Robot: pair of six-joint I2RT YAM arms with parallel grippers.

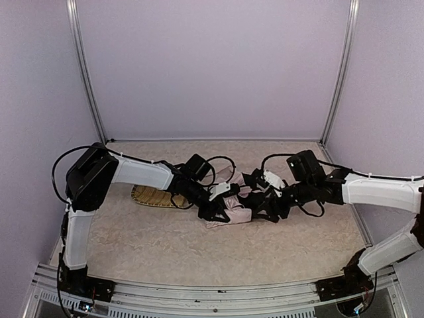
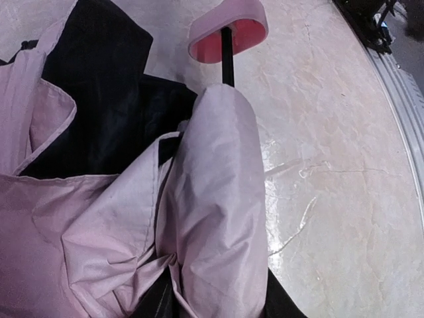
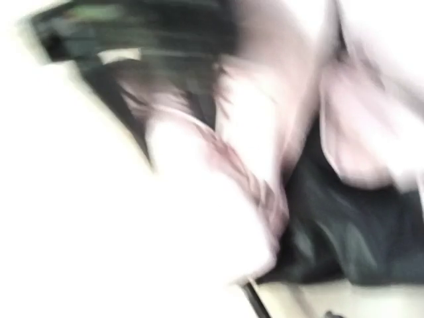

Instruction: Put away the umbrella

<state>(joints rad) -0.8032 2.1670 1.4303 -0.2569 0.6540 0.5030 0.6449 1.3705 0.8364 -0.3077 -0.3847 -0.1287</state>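
Observation:
The umbrella (image 1: pixel 233 211) lies half collapsed in the middle of the table, pale pink fabric crumpled over black lining. In the left wrist view a thick pink fold (image 2: pixel 215 199) runs up to the thin black shaft (image 2: pixel 227 59) and the small pink handle (image 2: pixel 228 26). My left gripper (image 1: pixel 213 211) sits on the umbrella's left end; its dark fingers (image 2: pixel 286 306) flank the creased fold and pinch it. My right gripper (image 1: pixel 265 207) is at the umbrella's right end among black fabric. The right wrist view is badly blurred, showing pink cloth (image 3: pixel 265 99) and black lining (image 3: pixel 358 232), with my left gripper's dark fingers at the upper left and the black shaft at the bottom.
A woven yellow bamboo tray (image 1: pixel 151 197) lies left of the umbrella, partly under my left forearm. Pale walls and metal posts enclose the back and sides. The table's metal front rail (image 2: pixel 397 86) runs along the right of the left wrist view.

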